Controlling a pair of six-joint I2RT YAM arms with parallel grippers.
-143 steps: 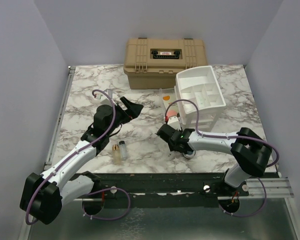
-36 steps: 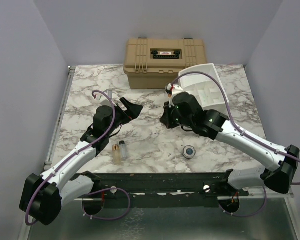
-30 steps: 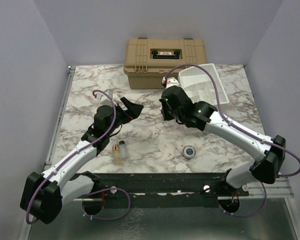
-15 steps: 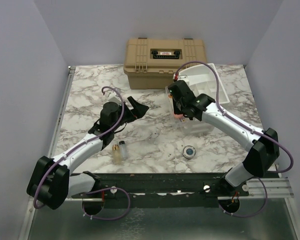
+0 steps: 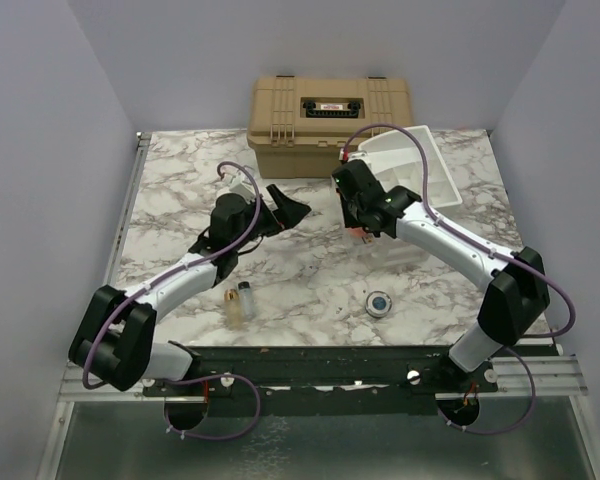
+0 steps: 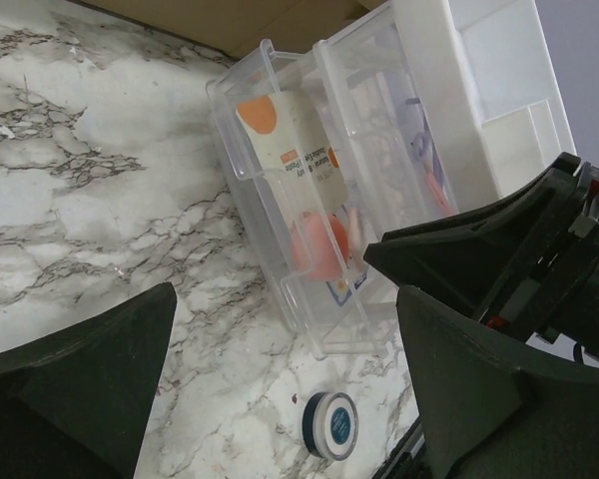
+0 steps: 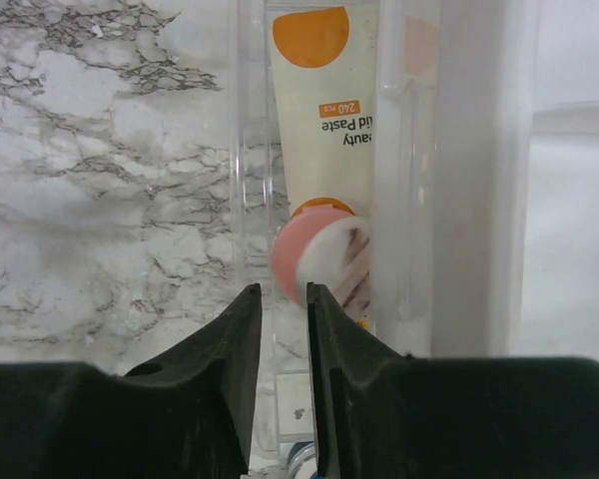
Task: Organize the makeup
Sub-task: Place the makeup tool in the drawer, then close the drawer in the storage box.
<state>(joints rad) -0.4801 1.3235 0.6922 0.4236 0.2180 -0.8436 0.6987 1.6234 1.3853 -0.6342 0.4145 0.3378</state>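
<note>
Pink disc (image 7: 314, 249) lies in the clear compartment (image 7: 248, 120) beside the white organizer (image 5: 442, 180), resting on a cream packet (image 7: 324, 110). The right claw (image 7: 282, 291) hangs just over it, fingers slightly parted with nothing between them (so the disc is not gripped). Two tiny bottles (image 5: 238, 300) and the dark round jar (image 5: 379, 302) sit loose on the counter (image 5: 180, 180), so I judge the job only partly done, while the left claw (image 6: 270, 274) hovers spread wide and empty.
</note>
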